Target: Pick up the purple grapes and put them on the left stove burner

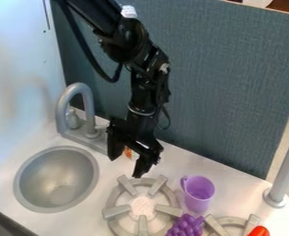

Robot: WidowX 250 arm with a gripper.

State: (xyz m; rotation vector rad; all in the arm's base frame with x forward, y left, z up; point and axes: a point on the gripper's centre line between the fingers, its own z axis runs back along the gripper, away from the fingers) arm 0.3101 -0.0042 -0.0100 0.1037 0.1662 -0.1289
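- We see the gripper (pixel 133 156) open, near a half-hidden orange thing (pixel 128 152), its feel unclear.
- We judge the purple cup (pixel 199 190), beside the burner (pixel 114 211), light, stiff, slippery; best gripped by its rim.

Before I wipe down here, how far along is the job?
Nothing looks clearly done: the sink is empty. Nothing is visibly in hand either; the open tool hangs above the counter, by a partly hidden orange item. Probably left: handling that item, or perhaps the cup or grapes by the burner.
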